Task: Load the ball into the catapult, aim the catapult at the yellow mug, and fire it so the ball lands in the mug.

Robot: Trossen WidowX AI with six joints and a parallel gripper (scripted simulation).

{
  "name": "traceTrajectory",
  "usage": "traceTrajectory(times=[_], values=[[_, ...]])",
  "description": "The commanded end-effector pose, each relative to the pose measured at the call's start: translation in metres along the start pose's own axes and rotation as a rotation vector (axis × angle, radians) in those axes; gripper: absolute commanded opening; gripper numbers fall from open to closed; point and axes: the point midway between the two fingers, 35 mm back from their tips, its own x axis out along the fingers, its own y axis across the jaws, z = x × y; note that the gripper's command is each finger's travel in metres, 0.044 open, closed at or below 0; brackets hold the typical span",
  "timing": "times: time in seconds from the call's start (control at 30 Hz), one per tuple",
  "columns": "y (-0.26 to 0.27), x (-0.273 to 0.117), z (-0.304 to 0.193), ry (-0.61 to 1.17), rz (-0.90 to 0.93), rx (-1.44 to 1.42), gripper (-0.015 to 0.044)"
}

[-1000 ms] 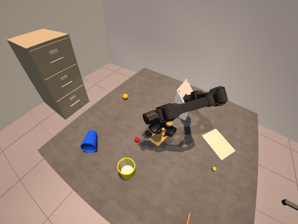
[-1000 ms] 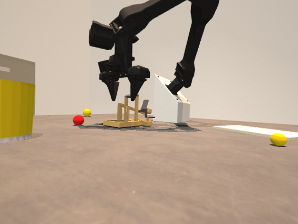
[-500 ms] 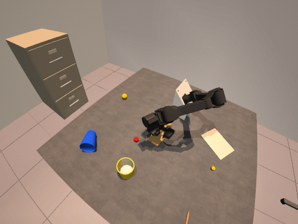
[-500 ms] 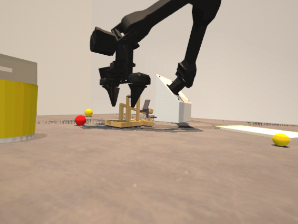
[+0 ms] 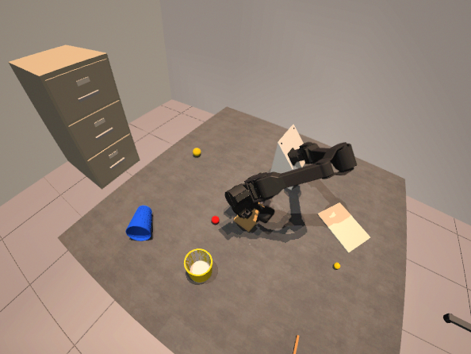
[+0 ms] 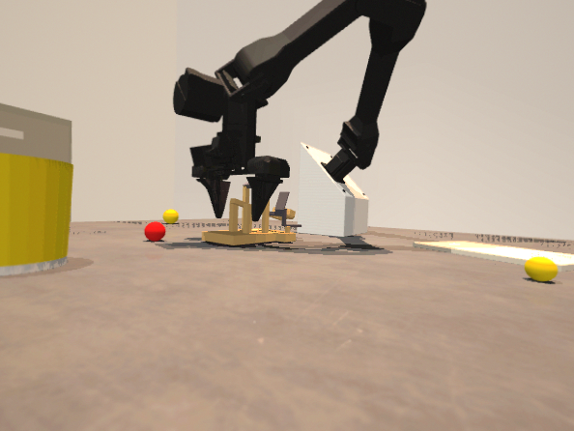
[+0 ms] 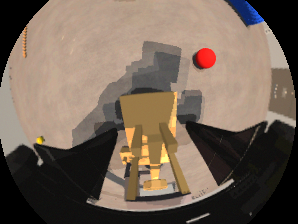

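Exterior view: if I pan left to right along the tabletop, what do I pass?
Yellow mug → red ball → far yellow ball → catapult → white sloped stand → pale flat pad.

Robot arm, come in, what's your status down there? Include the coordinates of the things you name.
Gripper (image 5: 254,214) (image 6: 238,218) (image 7: 152,128) open, nothing held, over the catapult (image 5: 246,223) (image 6: 232,238) (image 7: 149,110). Red ball (image 5: 215,220) (image 6: 155,231) (image 7: 205,58) on table beside catapult. Exterior view shows the ball between catapult and yellow mug (image 5: 199,278) (image 6: 34,213).

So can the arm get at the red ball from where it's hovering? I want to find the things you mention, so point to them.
Probably yes: the gripper (image 5: 254,216) (image 6: 238,218) (image 7: 152,128) is open, and the red ball (image 5: 215,220) (image 6: 155,231) (image 7: 205,58) sits apart beside the catapult (image 5: 246,223) (image 6: 237,237) (image 7: 149,111). It likely needs to lift clear first.
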Motion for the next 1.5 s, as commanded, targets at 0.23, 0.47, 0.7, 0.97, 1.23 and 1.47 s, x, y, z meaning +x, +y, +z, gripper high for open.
traceTrajectory(times=[0.23, 0.47, 0.7, 0.97, 1.23, 1.47], values=[[0.000, 0.006, -0.001, 0.002, 0.001, 0.000, 0.0335], [0.000, 0.006, -0.001, 0.002, 0.001, 0.000, 0.0151], [0.000, 0.003, -0.001, 0.002, 0.001, 0.000, 0.0085], [0.000, -0.042, 0.001, 0.003, 0.001, 0.003, 0.0000], [0.000, -0.030, 0.001, 0.003, 0.001, 0.004, 0.0000], [0.000, -0.019, 0.002, 0.003, 0.001, 0.005, 0.0000]])
